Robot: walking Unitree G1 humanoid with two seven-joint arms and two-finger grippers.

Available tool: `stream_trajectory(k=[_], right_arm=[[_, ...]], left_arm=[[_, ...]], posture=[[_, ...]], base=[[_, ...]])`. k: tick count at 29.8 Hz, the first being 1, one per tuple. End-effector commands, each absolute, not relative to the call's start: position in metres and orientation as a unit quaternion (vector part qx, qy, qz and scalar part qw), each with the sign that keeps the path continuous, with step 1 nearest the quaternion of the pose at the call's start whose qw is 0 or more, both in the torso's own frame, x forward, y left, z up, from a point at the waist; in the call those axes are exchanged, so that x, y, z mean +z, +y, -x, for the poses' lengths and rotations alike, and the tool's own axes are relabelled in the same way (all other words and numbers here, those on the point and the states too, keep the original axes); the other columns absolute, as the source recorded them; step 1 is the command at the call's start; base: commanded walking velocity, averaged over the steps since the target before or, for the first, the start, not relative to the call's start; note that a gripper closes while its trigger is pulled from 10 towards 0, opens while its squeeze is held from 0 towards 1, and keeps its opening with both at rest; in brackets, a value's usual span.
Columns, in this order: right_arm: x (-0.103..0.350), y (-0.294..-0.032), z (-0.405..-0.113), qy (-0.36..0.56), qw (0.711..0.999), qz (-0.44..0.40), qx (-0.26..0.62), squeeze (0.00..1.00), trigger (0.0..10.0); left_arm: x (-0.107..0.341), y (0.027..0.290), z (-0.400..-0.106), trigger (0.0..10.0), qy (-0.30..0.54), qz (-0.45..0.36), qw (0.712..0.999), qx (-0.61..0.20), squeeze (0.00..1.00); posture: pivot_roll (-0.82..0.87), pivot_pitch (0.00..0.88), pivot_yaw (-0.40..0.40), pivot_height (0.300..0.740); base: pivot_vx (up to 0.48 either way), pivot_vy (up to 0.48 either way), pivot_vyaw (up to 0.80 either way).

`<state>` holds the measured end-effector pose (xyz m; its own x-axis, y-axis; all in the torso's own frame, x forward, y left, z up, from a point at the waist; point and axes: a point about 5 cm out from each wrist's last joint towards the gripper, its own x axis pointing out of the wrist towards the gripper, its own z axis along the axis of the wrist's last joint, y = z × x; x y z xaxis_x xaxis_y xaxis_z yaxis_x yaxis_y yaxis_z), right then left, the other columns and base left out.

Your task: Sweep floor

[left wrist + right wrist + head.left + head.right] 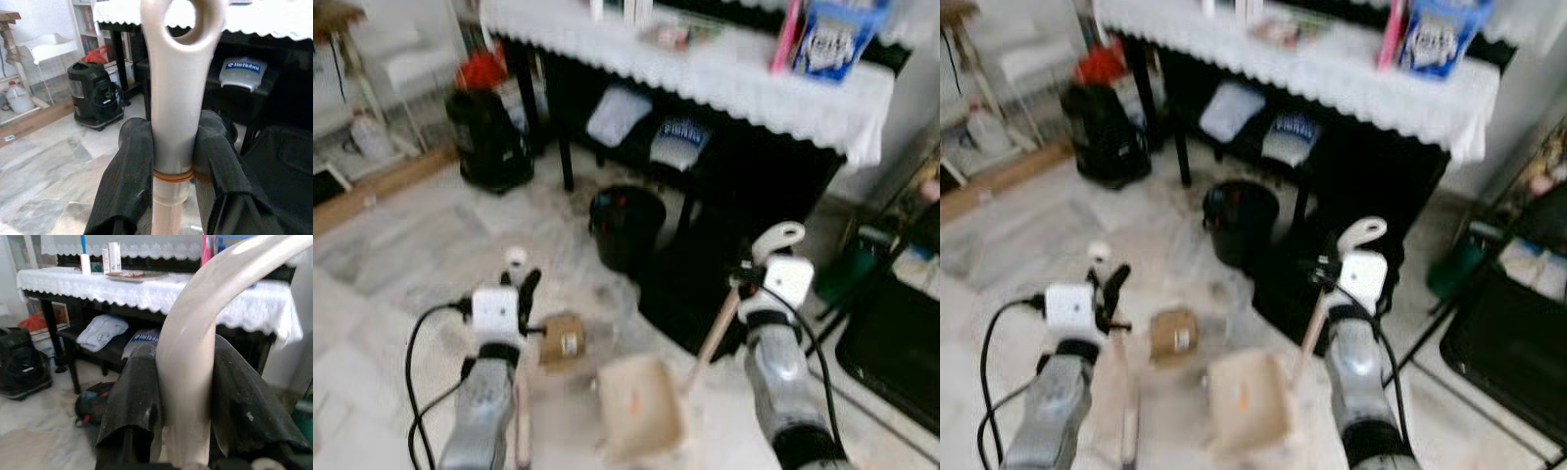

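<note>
Left gripper (pixel 521 294) clamps the broom handle (pixel 173 98), right gripper (pixel 756 276) the dustpan handle (pixel 717 333), dustpan (pixel 641 406) between them, small cardboard box nearer the left.

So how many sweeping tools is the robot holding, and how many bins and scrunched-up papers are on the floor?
Brooms: 1, the broom handle in the left gripper.
Dustpans: 1, the dustpan, its handle in the right gripper.
Black bins: 1, the bin.
Crumpled papers: 0.
Total: 3.
</note>
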<state>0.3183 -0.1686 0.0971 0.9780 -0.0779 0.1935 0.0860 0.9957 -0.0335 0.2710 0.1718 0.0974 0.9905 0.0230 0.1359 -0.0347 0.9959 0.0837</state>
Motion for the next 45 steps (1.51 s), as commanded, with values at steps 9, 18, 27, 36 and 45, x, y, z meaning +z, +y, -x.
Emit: stream_trajectory(k=[9,18,27,36,45], right_arm=[[0.108,-0.162,-0.321,-0.120,0.992,0.011,-0.037,0.00,10.0],[0.106,-0.162,-0.319,-0.118,0.992,0.014,-0.036,0.00,10.0],[0.096,-0.164,-0.312,-0.104,0.994,0.017,-0.039,0.00,10.0],[0.078,-0.167,-0.302,-0.077,0.996,0.026,-0.045,0.00,10.0],[0.064,-0.166,-0.293,-0.060,0.996,0.059,-0.039,0.00,10.0]], left_arm=[[0.105,0.173,-0.271,10.0,-0.086,-0.048,0.995,0.016,0.02],[0.106,0.174,-0.271,10.0,-0.088,-0.045,0.995,0.017,0.00],[0.106,0.175,-0.270,10.0,-0.088,-0.048,0.995,0.014,0.00],[0.109,0.179,-0.271,10.0,-0.091,-0.057,0.994,0.010,0.00],[0.110,0.182,-0.271,10.0,-0.089,-0.062,0.994,0.007,0.01]], posture=[[0.01,0.093,-0.053,0.740],[0.01,0.096,-0.050,0.740],[0.01,0.100,-0.041,0.740],[0.01,0.096,-0.030,0.740],[0.01,0.106,-0.020,0.740]], base=[[0.302,0.000,0.00],[0.032,0.000,0.00],[0.000,0.000,0.00],[0.000,0.000,0.00],[0.000,0.000,0.00]])
